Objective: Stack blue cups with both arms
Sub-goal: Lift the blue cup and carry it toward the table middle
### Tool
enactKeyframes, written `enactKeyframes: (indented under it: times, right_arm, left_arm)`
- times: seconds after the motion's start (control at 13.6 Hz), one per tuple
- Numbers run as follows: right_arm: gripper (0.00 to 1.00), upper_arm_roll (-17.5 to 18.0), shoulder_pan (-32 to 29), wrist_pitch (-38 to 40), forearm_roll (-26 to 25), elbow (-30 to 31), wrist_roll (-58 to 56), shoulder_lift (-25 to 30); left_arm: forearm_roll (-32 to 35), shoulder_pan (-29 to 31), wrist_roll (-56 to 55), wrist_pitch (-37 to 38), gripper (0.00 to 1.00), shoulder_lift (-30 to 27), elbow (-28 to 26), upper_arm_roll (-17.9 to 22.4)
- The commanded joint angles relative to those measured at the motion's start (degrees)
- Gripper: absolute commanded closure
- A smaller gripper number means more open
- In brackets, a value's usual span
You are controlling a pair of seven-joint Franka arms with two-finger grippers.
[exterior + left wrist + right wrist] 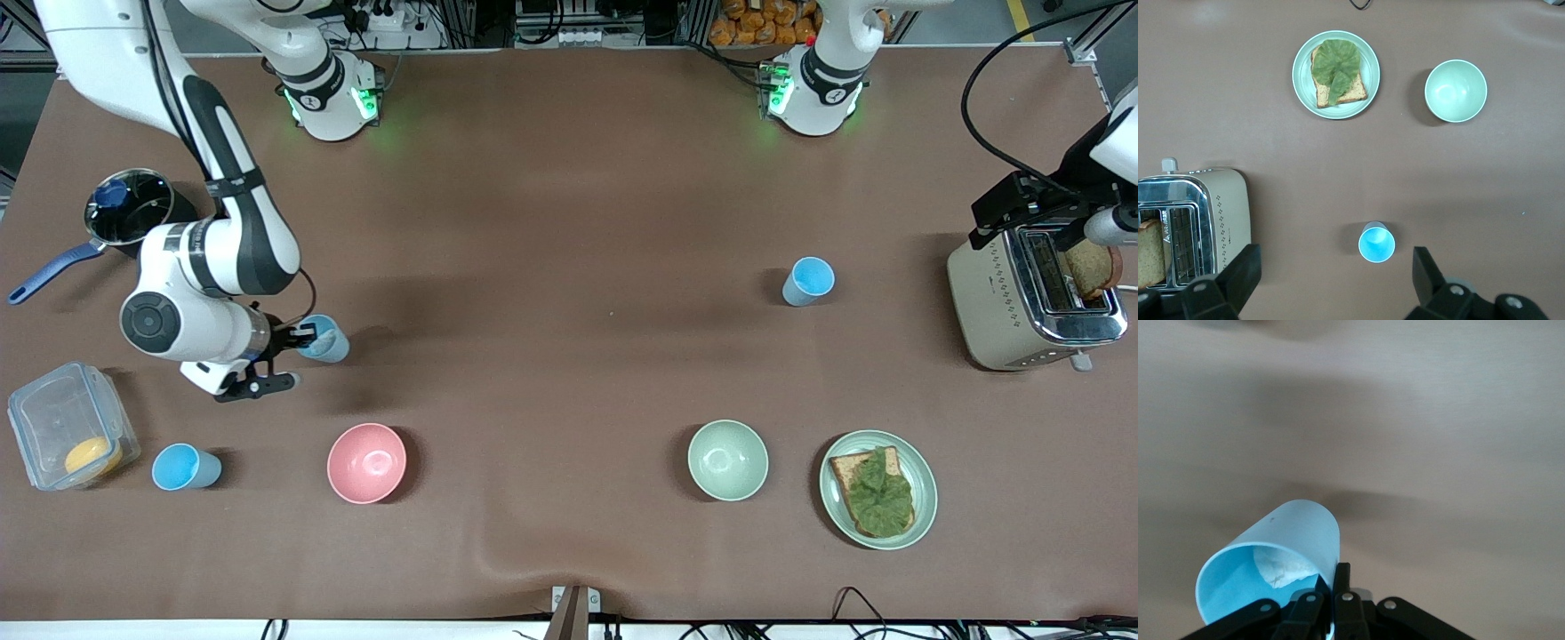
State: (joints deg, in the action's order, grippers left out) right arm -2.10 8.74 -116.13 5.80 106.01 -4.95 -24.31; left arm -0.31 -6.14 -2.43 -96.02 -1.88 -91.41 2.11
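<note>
I have the right gripper (pixel 298 340) clenched on the rim of one blue cup (pixel 325 339), which it holds tilted above the desk (pixel 551 222) toward the right arm's end. My left gripper (pixel 1331 283) hangs released, its fingers (pixel 1426 272) spread wide, above a second blue cup (pixel 1377 243) standing upright on the desk beside the toaster (pixel 1031 298). A third blue cup (pixel 182 468) stands between the clear container (pixel 67 436) and the pink bowl (pixel 366 462).
</note>
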Motion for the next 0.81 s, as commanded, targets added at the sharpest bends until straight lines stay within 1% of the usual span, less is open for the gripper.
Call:
enactKeyframes:
  times: [0.0, 0.15, 0.3, 0.52, 0.74]
  right_arm:
    - [1.00, -0.1, 5.5, 3.5, 5.3, -2.5, 9.2, 0.2]
    - [1.00, -0.2, 10.5, 3.1, 9.5, -3.3, 15.4, 0.3]
    - [1.00, -0.2, 15.3, 2.3, 11.2, -5.1, 23.4, 0.0]
    - [1.00, -0.2, 21.6, -3.9, 11.9, -5.3, 33.5, -1.4]
    - [1.00, -0.2, 27.2, -11.7, 18.3, -5.3, 37.0, -5.2]
  left_arm:
    - [0.4, 0.0, -0.3, 0.0, 0.00, 0.7, 0.9, -0.1]
    - [0.1, 0.1, -0.3, 0.0, 0.00, 0.7, 0.9, -0.1]
    - [0.0, 0.0, -0.4, 0.0, 0.00, 0.9, 0.9, -0.1]
    - [-0.2, 0.2, 0.1, 0.1, 0.00, 1.2, 0.8, -0.3]
    - [0.0, -0.9, -0.1, 0.3, 0.00, 2.5, 0.8, -0.3]
